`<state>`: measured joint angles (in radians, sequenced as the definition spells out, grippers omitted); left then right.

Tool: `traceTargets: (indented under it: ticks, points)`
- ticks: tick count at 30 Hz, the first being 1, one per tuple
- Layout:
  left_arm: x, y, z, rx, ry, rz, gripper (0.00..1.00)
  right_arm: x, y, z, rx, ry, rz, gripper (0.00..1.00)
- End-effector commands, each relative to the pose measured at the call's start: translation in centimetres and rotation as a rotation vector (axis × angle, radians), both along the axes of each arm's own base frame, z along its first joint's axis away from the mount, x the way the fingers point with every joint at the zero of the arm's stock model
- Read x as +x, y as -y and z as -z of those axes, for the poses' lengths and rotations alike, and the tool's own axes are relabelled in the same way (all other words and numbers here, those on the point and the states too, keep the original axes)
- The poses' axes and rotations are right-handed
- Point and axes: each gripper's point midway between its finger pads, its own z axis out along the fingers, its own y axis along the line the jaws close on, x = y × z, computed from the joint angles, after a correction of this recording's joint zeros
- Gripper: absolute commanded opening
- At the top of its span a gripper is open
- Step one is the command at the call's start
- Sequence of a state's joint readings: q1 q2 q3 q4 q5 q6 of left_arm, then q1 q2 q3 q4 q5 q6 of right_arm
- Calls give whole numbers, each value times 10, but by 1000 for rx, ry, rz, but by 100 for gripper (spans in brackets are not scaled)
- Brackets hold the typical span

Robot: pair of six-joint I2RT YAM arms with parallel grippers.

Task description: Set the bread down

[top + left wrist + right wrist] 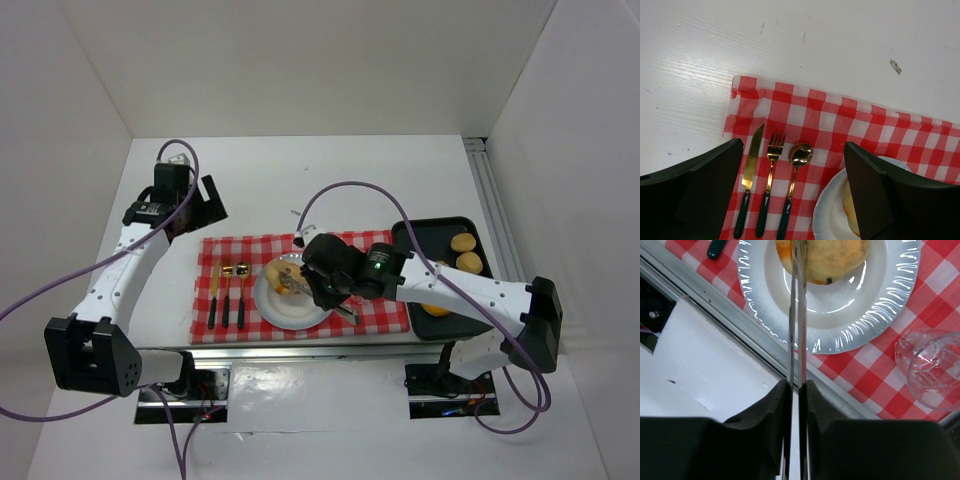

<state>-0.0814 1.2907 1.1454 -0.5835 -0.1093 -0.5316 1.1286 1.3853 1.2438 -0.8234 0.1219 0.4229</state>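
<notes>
Right wrist view: right gripper (799, 390) is clamped nearly fully closed on a pair of thin metal tongs (797, 315), whose two flat blades run almost together to the bread (832, 260) and pinch its edge. The bread is over the far-left part of the plate (865, 315), about mid-depth on the checked cloth (875, 370); whether it rests on the plate or hangs just above it, cannot tell. Risks, as I judge them: the blades are narrow and smooth and bite only the rim of a soft, rounded roll, so it may tear, pivot or slip out; the glossy glazed plate could let it slide on release; the tongs could twist between the dark fingers. The clear faceted glass (930, 370) stands just beside the plate, so a sideways pull-out could knock it over. Bread looks golden, matte and domed, with a dark speck; the plate is white with a ribbed rim. Left gripper (792, 185) hangs wide open and holds nothing, above the bare table beyond the gold knife (751, 165), fork (771, 175) and spoon (799, 155) near the cloth's far-left corner.
</notes>
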Motion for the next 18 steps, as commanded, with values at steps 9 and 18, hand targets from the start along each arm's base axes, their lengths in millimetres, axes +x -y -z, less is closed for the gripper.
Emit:
traceTargets:
  ticks: [9, 18]
  points:
    - [9, 5, -18, -30, 44, -1, 95, 7, -12, -41, 84, 72, -11, 50]
    - [11, 5, -19, -25, 53, 6, 95, 47, 42, -76, 74, 200, 296, 51]
